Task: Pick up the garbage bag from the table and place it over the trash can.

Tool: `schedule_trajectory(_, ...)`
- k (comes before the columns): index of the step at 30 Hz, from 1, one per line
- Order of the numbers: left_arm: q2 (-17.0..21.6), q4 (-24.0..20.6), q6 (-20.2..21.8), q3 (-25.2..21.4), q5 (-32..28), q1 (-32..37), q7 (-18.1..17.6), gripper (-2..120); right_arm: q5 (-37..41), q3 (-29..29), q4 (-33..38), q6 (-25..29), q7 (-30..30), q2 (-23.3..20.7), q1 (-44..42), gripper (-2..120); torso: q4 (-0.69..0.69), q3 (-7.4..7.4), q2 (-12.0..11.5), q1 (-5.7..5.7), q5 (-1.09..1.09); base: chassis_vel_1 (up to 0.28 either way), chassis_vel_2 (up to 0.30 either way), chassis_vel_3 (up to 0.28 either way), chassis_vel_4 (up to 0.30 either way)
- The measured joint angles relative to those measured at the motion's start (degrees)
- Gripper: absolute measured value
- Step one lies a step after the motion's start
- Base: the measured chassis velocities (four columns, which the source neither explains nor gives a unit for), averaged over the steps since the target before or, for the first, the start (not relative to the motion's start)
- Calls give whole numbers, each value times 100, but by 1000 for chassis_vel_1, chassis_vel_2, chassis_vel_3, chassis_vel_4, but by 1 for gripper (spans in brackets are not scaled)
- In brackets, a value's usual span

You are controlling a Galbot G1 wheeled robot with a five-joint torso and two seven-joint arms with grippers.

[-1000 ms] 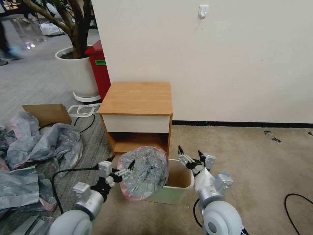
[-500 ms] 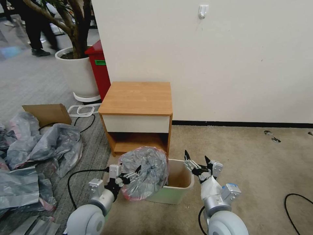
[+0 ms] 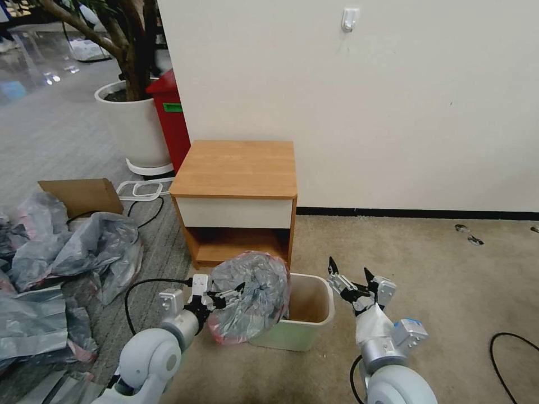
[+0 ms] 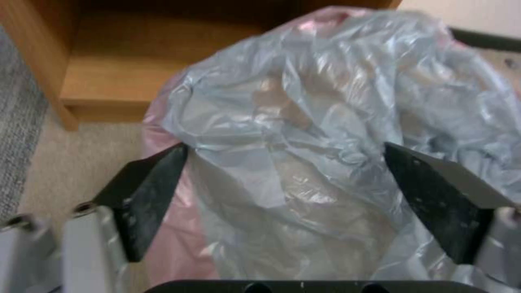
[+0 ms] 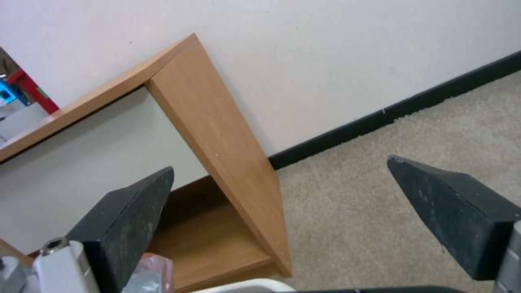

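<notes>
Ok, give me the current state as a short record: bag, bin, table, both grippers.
garbage bag: draped over the left part of the trash can, bunched up, right part of the opening uncovered
trash can: on the carpet in front of the table, upright
table: top bare, against the wall
left gripper: open, fingers either side of the bag's bulge, not clamped
right gripper: open, holding nothing, just right of the can's rim
heap of bags: on the floor to the left
</notes>
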Motion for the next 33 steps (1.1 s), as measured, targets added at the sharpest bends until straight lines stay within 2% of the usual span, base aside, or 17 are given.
schedule_trajectory(3, -15, 61, 316, 90, -23, -101, -9, 85, -26, 44, 42, 8, 0, 15, -55, 100, 0, 0, 0, 0, 0, 0, 0, 0, 0)
schedule_trajectory(10, -51, 143, 495, 183, -99, -207, -4, 85, -49, 131, 76, 42, -11, 10, -126, 100, 0, 0, 0, 0, 0, 0, 0, 0, 0)
schedule_trajectory(13, -67, 169, 550, 209, -129, -265, -2, 79, -67, 140, 64, 71, -16, 12, -139, 100, 0, 0, 0, 0, 0, 0, 0, 0, 0)
schedule_trajectory(17, -94, 222, 687, 215, -414, -358, 0, 61, -111, 118, 53, 102, -27, 33, -147, 100, 0, 0, 0, 0, 0, 0, 0, 0, 0)
schedule_trajectory(18, -94, 222, 687, 215, -414, -358, 0, 61, -111, 118, 53, 102, -27, 33, -147, 100, 0, 0, 0, 0, 0, 0, 0, 0, 0)
schedule_trajectory(19, -109, 248, 692, 218, -432, -371, 0, 55, -122, 112, 53, 111, -28, 41, -148, 100, 0, 0, 0, 0, 0, 0, 0, 0, 0)
schedule_trajectory(22, -155, 340, 693, 224, -428, -395, -18, 42, -165, 102, 53, 142, -32, 51, -167, 100, 0, 0, 0, 0, 0, 0, 0, 0, 0)
schedule_trajectory(23, -155, 340, 693, 224, -428, -395, -18, 42, -165, 102, 53, 142, -32, 51, -167, 100, 0, 0, 0, 0, 0, 0, 0, 0, 0)
schedule_trajectory(26, -185, 412, 692, 234, -416, -421, -38, 27, -194, 101, 59, 174, -35, 51, -195, 100, 0, 0, 0, 0, 0, 0, 0, 0, 0)
schedule_trajectory(28, -197, 438, 691, 239, -411, -426, -43, 24, -198, 104, 70, 180, -35, 51, -201, 100, 0, 0, 0, 0, 0, 0, 0, 0, 0)
schedule_trajectory(32, -258, 517, 678, 257, -299, -406, -51, 5, -212, 125, 117, 190, -38, 48, -218, 100, 1, -1, 0, 0, 1, 0, 0, 0, 0)
schedule_trajectory(33, -258, 517, 678, 257, -299, -406, -51, 5, -212, 125, 117, 190, -38, 48, -218, 100, 1, -1, 0, 0, 1, 0, 0, 0, 0)
